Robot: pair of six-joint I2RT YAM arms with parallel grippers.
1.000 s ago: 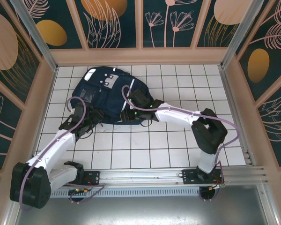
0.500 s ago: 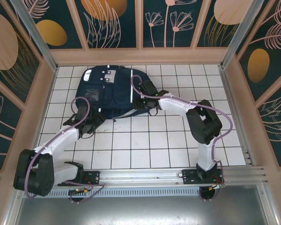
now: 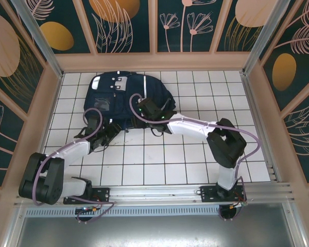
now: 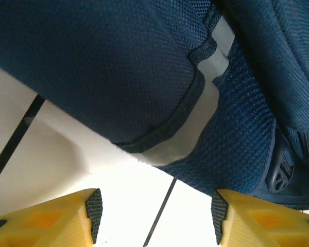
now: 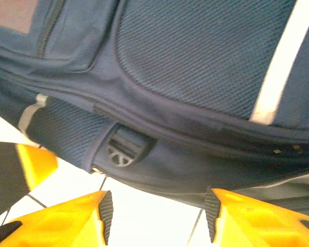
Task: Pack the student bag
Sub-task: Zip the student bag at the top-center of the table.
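The bag point(image 3: 121, 98) lies flat on the table point(image 3: 206, 98) toward 11 o'clock, its far edge close to the wall at 12. The left gripper point(image 4: 155, 207) sits low at the bag's 7 o'clock corner, jaws wide apart and holding nothing, with bare table between them and the fabric just beyond the tips. The right gripper point(image 5: 157, 203) is at the bag's 5 o'clock edge, equally wide and empty, facing a seam and a small buckle point(image 5: 121, 152). The main risk, as I judge it, is a bad pinch. The cloth is soft and layered, so closing here could take a loose fold, or the buckle's strap, instead of the edge that opens the bag. A lift would then drag the whole bag rather than part it. A low push from either side could also slide the bag toward 12 or bunch it against the wall. With both arms crowded along the same near edge, their cables could snag on each other.
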